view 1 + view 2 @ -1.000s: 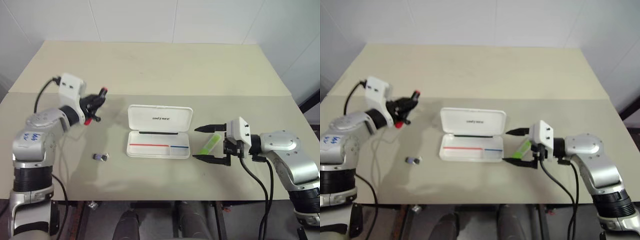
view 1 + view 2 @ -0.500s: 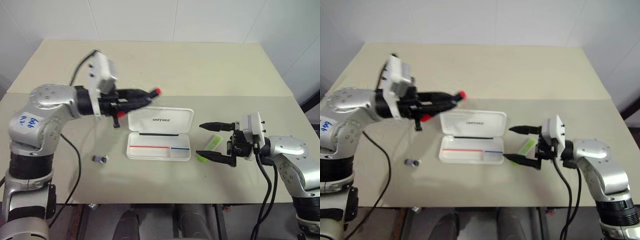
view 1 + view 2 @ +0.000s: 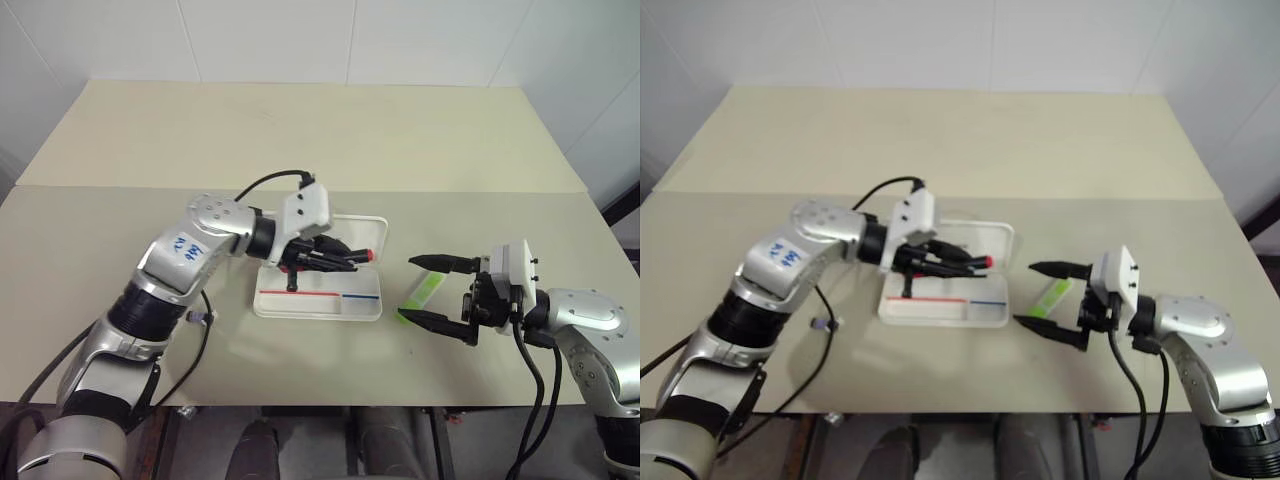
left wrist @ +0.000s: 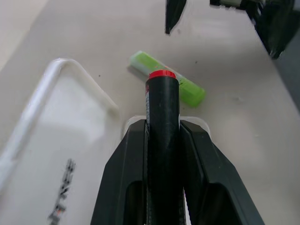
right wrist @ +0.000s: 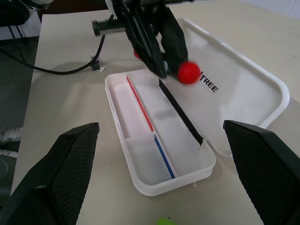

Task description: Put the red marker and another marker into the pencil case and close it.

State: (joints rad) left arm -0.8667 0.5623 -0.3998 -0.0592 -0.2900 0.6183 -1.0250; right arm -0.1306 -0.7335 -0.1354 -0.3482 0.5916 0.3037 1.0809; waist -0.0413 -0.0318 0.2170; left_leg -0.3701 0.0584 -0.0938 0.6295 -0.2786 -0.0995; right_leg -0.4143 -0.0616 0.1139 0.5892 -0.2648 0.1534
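Left gripper: your left gripper (image 3: 335,258) is clamped on the red marker (image 4: 161,136), a short thick black-barrelled marker with a red cap, which runs out between the two black fingers butt end first.
Why held so: you carry it over the open pencil case (image 3: 318,300), a white hard rectangular hinged case with rounded corners; judging by this, it is lined up to be lowered into the tray.
Right gripper: your right gripper (image 3: 442,295) hangs with its jaws spread wide, gripping nothing, straddling the green highlighter (image 3: 422,294), a short flattish bright light-green marker lying on the beige table (image 3: 300,130) just beside the case; likely ready to take it.
Case look: lid laid back flat with dark "UNITREE" lettering, tray divided, a thin red-and-blue line inside, nothing in it yet.
Stray: a small grey clip-like object (image 3: 203,317) lies on the table, near your left arm.
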